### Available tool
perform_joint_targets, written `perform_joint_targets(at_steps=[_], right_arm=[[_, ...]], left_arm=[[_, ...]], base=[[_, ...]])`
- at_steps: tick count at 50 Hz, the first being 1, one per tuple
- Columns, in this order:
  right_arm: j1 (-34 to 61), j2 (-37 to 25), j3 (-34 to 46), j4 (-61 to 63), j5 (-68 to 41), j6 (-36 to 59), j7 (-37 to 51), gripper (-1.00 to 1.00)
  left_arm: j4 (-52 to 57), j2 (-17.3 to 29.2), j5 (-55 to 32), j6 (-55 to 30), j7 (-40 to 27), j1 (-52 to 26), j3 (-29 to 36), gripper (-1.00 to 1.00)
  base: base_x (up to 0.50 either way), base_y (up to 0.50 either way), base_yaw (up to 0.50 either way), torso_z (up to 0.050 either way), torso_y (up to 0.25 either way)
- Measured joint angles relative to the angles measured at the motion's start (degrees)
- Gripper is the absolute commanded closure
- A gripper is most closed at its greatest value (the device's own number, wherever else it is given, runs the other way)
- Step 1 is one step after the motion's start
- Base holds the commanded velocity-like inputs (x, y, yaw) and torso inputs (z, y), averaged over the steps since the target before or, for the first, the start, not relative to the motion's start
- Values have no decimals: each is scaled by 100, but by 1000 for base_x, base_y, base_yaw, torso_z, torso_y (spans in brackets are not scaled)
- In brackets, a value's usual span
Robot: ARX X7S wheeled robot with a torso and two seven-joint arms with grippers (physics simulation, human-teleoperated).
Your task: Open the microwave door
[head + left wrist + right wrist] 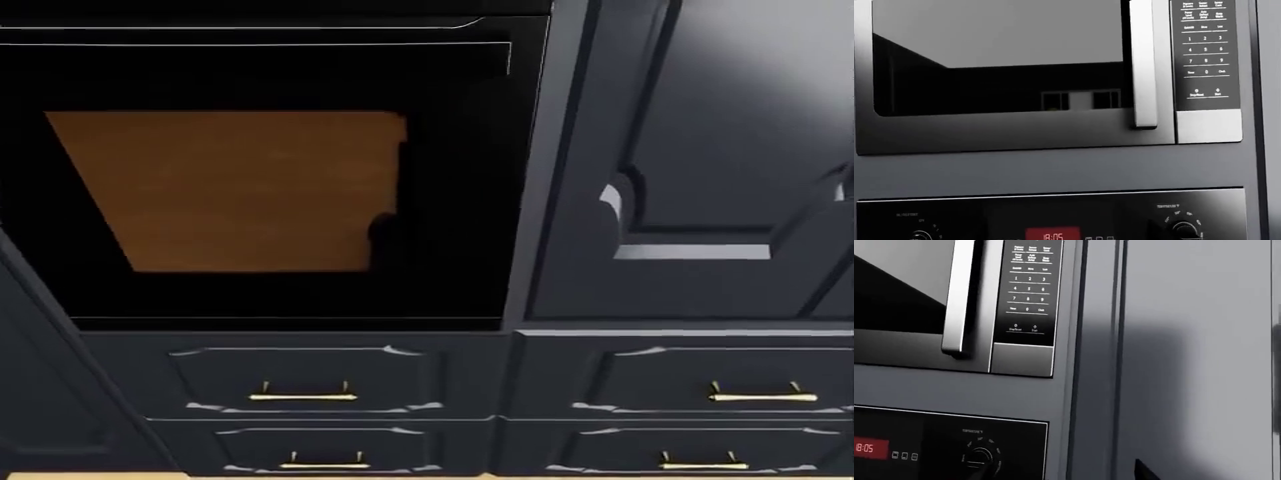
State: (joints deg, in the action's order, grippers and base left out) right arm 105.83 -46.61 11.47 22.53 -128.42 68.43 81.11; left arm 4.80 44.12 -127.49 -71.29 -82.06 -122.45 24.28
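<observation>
A built-in microwave (1054, 75) sits flush in a dark grey cabinet wall (1054, 170), directly above a black wall oven (267, 180), its door (1001, 75) shut and facing squarely out toward the robot. The door is wider than it is tall, its long axis running level from left to right, with a dark glossy window (997, 60) that mirrors a pale surface and two small bright panes. At the door's right edge a brushed-metal bar handle (1144, 65) stands upright, its long axis vertical, its lower end stopping just above the door's bottom rim; the right wrist view shows the same handle (961, 295) from a slight angle. Just right of the handle is the black keypad panel (1205, 52) with white numerals, above a plain steel plate (1209, 126). Below the microwave, the oven's control strip (1054, 220) carries a red clock display (1053, 235) reading 18:05 and a round knob (977, 457) toward its right. Right of the appliances stands a tall grey cabinet door (1194, 355). The head view, aimed lower, takes in the oven's window with an orange-brown reflection (227, 190) and dark drawers with brass pulls (303, 395) beneath. The right gripper's dark fingertips appear at the bottom edge of the right wrist view, wide apart, so it is open.
</observation>
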Motion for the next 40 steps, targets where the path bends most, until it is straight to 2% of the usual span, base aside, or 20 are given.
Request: perform_joint_targets(at_steps=[24, 40], right_arm=[[101, -136, 132, 22, 17, -112, -102, -100], [89, -251, 176, 102, 6, -205, -143, -100]], left_arm=[[-248, -116, 198, -34, 180, -451, 185, -100], [-365, -183, 321, -72, 259, -695, 268, -100]], base=[[280, -265, 0, 0, 0], [213, -71, 0, 0, 1]])
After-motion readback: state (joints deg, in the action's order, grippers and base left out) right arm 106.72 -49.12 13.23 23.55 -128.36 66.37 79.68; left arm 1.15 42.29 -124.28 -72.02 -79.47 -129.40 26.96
